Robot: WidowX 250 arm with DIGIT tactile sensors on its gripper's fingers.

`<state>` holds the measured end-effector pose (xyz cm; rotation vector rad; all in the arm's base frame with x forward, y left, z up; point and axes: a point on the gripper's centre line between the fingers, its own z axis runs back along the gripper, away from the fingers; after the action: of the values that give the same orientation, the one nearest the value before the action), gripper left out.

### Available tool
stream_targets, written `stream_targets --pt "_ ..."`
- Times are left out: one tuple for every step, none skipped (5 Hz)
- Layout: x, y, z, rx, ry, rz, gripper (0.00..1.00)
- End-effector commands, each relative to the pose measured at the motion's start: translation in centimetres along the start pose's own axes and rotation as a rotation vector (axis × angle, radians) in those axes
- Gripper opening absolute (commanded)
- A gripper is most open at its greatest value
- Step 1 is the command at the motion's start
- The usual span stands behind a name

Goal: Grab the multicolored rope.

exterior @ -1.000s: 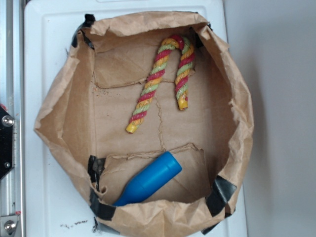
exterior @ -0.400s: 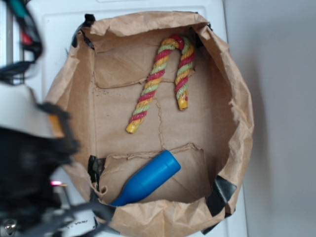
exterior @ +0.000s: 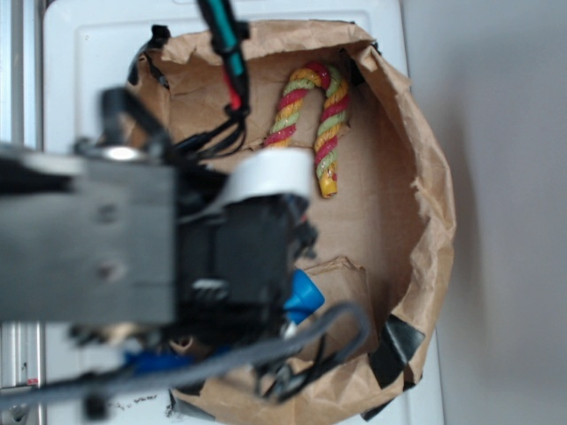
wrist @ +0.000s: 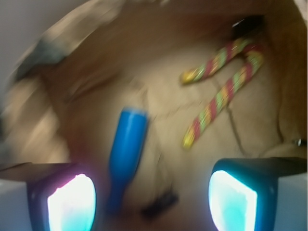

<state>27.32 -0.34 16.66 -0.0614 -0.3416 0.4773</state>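
From the exterior view, the arm fills the left and middle of the picture as a big blurred dark block, hanging over the paper bag, whose rolled-down brown walls form a shallow basin so nothing can roll off the white surface beneath. The multicolored rope lies on the bag floor at the far right, hook end toward the far rim, its shorter leg fully in sight and its longer leg partly hidden behind the arm. Only a tip of the blue cylinder peeks out near the arm's body; the jaws themselves are not visible here, so this view cannot tell how they stand. Over to the wrist camera now, and it's smeared, which I read as motion: the gripper shows two glowing fingertips at the bottom corners, spread wide apart with nothing between them, so it is open and empty. The rope sits up in the far right of this view, well apart from the fingers, both legs lying flat on the creased paper. The blue cylinder lies closer, nearly between the fingers' lines, so I'd judge the risk is closing on the wrong object; the approach looks early, with the rope not yet reached.
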Motion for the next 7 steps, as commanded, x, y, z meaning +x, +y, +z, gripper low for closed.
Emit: stream_targets --pt "3.2 3.9 -2.3 0.019 0.018 0.139 1.00" --pt "3.2 3.9 -2.3 0.019 0.018 0.139 1.00" --pt "3.2 3.9 -2.3 0.019 0.018 0.139 1.00" --pt "3.2 3.9 -2.3 0.019 0.018 0.139 1.00" --pt "3.2 3.9 -2.3 0.019 0.018 0.139 1.00" --pt "3.3 2.8 -5.3 0.092 0.039 0.158 1.00" --pt "2.5 2.1 -7.1 0.142 0.008 0.143 1.00"
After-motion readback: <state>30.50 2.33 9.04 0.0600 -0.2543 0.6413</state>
